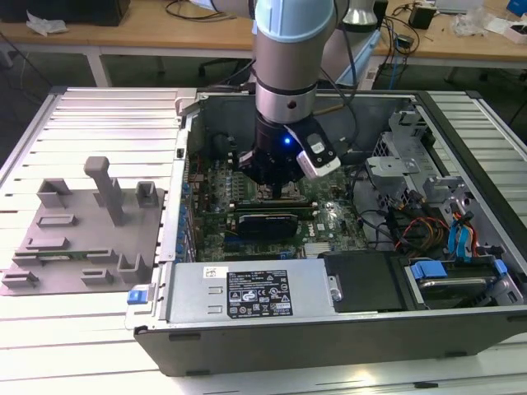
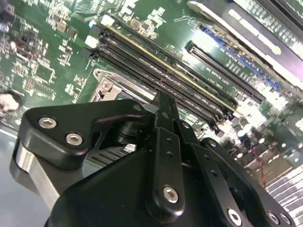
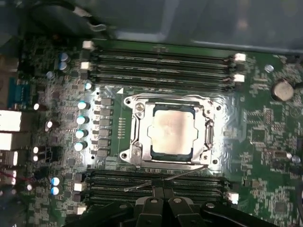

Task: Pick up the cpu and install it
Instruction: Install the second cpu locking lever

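The arm's pincer (image 1: 276,177) is being held low inside the open computer case (image 1: 272,333) in the exterior view, directly over the green motherboard (image 1: 329,216), with a blue light glowing on the wrist above it. In the first wrist view the cpu (image 3: 173,129) is being shown seated flat in the metal-framed socket (image 3: 136,142), its pale silver top facing up and its edges lying square to the frame, between two banks of black memory slots (image 3: 161,64). The pincer's black fingers (image 3: 163,195) are being seen pressed together at the edge of that view, over the nearer memory bank and just beside the socket, with nothing between them; the pincer is thus being kept closed and empty, apart from the cpu. In the second wrist view the same closed fingers (image 2: 166,111) are being seen pointing down toward the long memory slots (image 2: 161,75), with a corner of the socket frame (image 2: 105,85) showing behind the black linkage. In the exterior view a grey fixture plate (image 1: 78,239) with upright posts is being carried on the ribbed metal desk (image 1: 107,115) at the exterior view's left of the case, well apart from the pincer.
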Controlling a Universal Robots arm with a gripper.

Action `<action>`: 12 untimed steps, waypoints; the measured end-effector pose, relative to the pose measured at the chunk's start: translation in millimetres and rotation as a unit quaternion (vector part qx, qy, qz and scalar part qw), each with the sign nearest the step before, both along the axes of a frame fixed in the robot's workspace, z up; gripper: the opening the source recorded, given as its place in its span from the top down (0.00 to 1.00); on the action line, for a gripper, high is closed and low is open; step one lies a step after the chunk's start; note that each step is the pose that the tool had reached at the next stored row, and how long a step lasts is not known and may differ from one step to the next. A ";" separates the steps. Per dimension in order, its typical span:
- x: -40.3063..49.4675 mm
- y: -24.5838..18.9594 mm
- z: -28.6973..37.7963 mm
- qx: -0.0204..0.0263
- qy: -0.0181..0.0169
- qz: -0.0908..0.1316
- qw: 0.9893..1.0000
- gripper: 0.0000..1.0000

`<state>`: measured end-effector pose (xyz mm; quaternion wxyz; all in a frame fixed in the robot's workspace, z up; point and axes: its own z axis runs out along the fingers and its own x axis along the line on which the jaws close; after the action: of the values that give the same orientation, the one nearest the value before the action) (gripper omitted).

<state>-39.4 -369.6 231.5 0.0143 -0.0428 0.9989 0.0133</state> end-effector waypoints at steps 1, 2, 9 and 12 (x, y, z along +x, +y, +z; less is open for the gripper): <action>-0.7 0.1 -0.7 0.000 0.000 0.003 1.000 0.89; -2.7 0.3 -1.7 0.000 0.000 0.006 1.000 0.89; -15.9 0.6 -9.7 0.003 0.000 0.011 1.000 0.89; -16.8 0.7 -10.8 0.006 0.000 0.011 1.000 0.89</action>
<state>-56.2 -368.9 220.6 0.0145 -0.0534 0.9983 0.0195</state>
